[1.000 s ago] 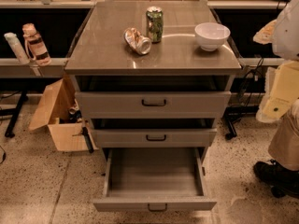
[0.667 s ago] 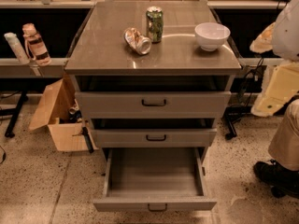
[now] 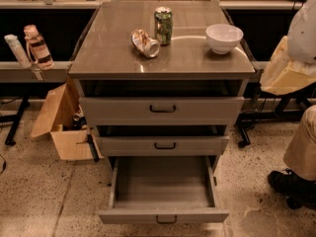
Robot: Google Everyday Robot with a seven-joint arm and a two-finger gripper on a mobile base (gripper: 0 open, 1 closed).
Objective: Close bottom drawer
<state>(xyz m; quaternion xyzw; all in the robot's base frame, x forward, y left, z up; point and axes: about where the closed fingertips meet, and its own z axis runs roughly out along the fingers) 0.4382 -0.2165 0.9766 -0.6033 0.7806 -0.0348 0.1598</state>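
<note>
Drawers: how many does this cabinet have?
3, stacked one under another: the top drawer, the middle drawer, and the bottom drawer, pulled out wide. None look hidden. The gripper is in view at the right edge.

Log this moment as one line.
bottom drawer: open, pulled toward camera | gripper: in view at the right edge, nothing touching the drawer | cabinet top: upright can, crushed can, white bowl | task: not done
</note>
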